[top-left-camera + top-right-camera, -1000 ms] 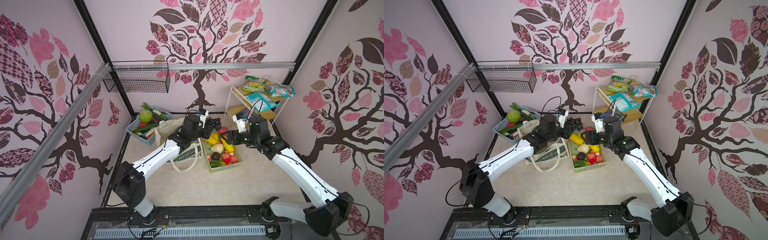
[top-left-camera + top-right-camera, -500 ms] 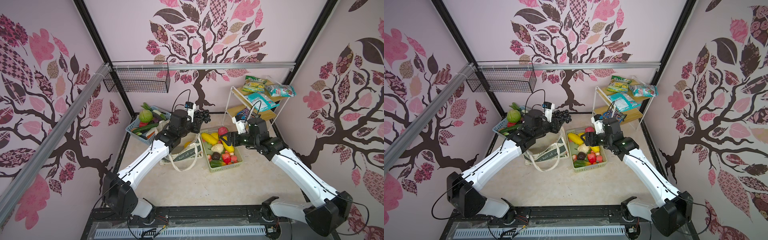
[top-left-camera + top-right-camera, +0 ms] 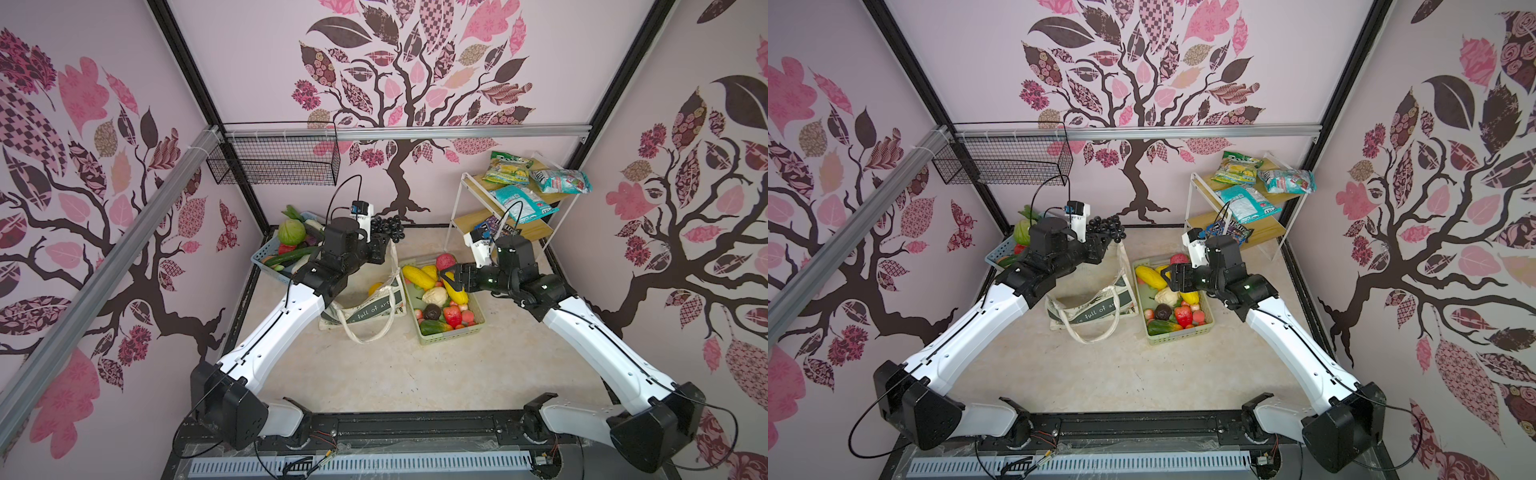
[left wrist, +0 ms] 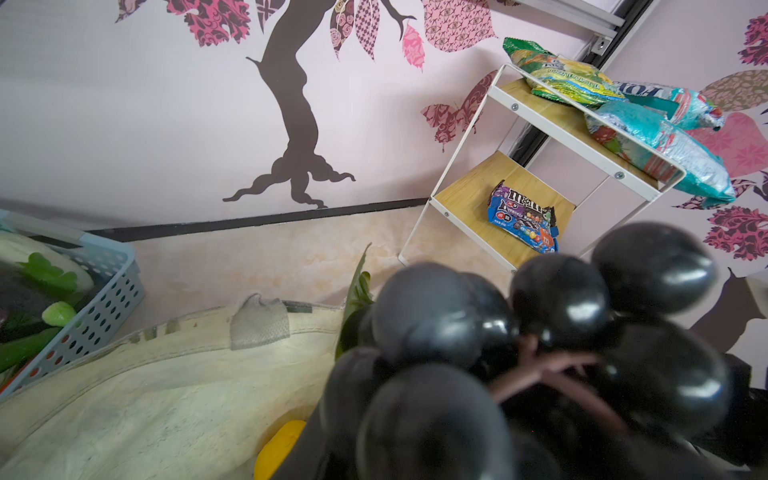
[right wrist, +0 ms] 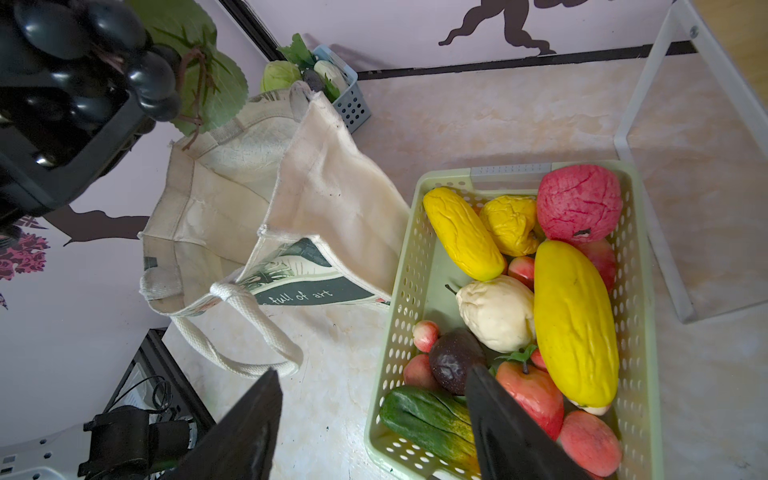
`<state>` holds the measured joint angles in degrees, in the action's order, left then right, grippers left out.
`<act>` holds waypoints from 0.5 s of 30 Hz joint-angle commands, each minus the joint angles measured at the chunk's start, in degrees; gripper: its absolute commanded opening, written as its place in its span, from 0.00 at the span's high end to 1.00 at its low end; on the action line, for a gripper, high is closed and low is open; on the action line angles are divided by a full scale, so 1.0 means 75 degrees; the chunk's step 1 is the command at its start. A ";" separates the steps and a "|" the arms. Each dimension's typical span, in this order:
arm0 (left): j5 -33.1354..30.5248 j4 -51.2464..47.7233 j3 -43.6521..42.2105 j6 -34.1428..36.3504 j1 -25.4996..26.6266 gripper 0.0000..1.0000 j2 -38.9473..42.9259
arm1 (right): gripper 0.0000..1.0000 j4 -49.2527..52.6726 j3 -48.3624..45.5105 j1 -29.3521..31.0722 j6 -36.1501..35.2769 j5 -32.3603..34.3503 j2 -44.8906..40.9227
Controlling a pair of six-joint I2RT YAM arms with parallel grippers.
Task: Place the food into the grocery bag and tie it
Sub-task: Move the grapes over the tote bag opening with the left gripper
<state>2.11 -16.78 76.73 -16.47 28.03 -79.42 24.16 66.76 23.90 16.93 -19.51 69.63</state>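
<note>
Left fingers (image 5: pixel 91 141) are clamped on the grapes (image 3: pixel 387 229), a glossy black bunch with a green leaf (image 5: pixel 210 83) hanging off the stem. The bunch is held in the air above the far side of the bag (image 3: pixel 365 309), clear of the cloth. Cannot tell from the top views whether it hangs straight over the mouth. The bag sits on the worktop (image 3: pixel 374 374), slumped but with its mouth open. Its dark band reading "full of art" faces the arm bases, and one loop handle (image 5: pixel 249 368) lies on the worktop in front. Inside the bag, a yellow piece (image 4: pixel 277 446) shows low against the cloth. The bag lies between two baskets. The blue basket (image 3: pixel 262 261) is at the left rear, holding a cabbage (image 3: pixel 291 232) and a long green vegetable (image 3: pixel 291 255). The green basket (image 5: pixel 399 291) is on the right, close against the bag's side cloth. It holds long yellow fruits (image 5: pixel 575 324), a red bumpy fruit (image 5: pixel 579 203), a pale pear (image 5: pixel 496 318), a dark avocado (image 5: pixel 453 359), a cucumber (image 5: pixel 428 419) and peaches (image 5: pixel 590 440). Right fingers (image 5: pixel 509 428) stand wide apart with nothing between them, hovering over the green basket, with no contact with the fruit that I can see. A white rack (image 3: pixel 459 216) with snack packets (image 3: pixel 523 201) stands in the right rear corner, well apart from the bag.
</note>
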 commanded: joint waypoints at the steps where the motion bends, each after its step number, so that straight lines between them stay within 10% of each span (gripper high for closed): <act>1: -0.0248 -0.0256 -0.0220 -0.0062 -0.0106 0.68 0.0228 | 0.28 -0.0145 -0.0083 -0.0023 0.0119 0.0198 0.0032; 15: -0.0679 -0.1090 -0.0571 -0.0290 -0.0524 0.68 0.0539 | 0.28 -0.0443 -0.0503 -0.0023 0.0269 0.0626 0.0230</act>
<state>-1.74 -23.83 74.48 -17.98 24.80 -77.25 21.58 62.87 23.90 18.24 -15.81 70.22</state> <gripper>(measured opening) 0.320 0.722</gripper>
